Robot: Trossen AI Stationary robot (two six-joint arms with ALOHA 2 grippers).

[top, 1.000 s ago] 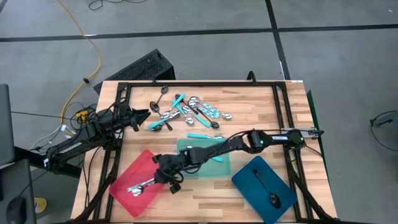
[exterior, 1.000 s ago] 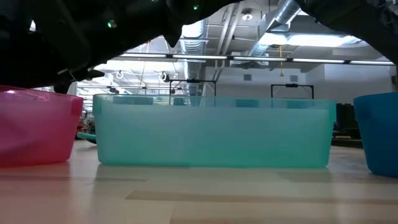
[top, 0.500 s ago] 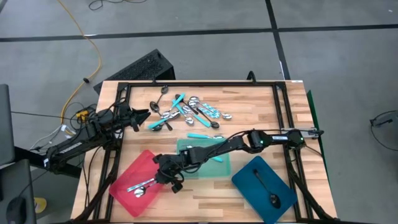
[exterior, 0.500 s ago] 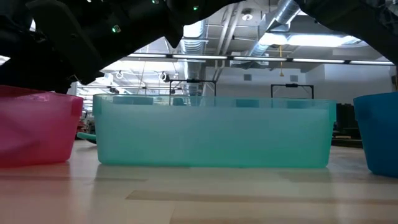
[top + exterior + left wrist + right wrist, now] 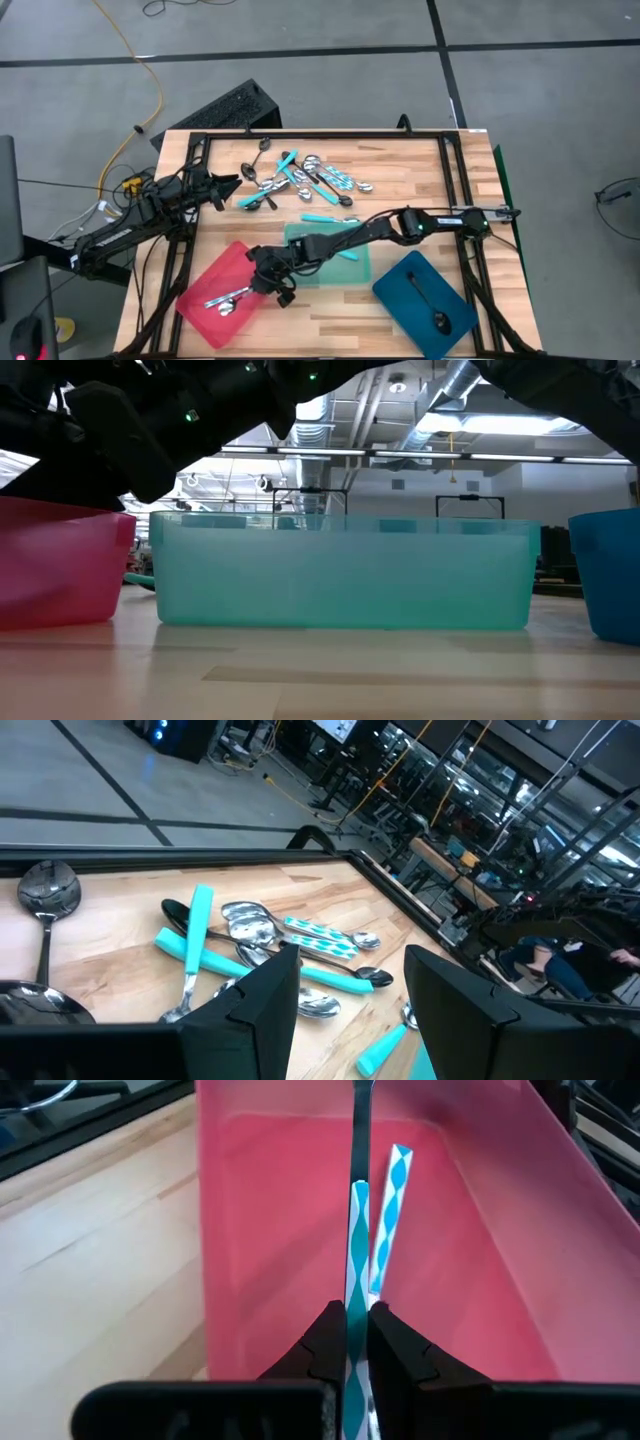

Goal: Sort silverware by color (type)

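R gripper (image 5: 348, 1342) hangs over the red tray (image 5: 205, 285), near its edge by the teal tray (image 5: 358, 265). Its fingers are nearly shut, pinching a spoon w/ a teal-and-white patterned handle (image 5: 355, 1260). One more spoon like it (image 5: 388, 1210) lies in the red tray, touching it. L gripper (image 5: 226, 186) waits at the table's left side, fingers apart, holding nothing. Loose spoon pile (image 5: 300, 180) sits near the table's far edge. A dark spoon (image 5: 428, 302) lies in the blue tray (image 5: 395, 285).
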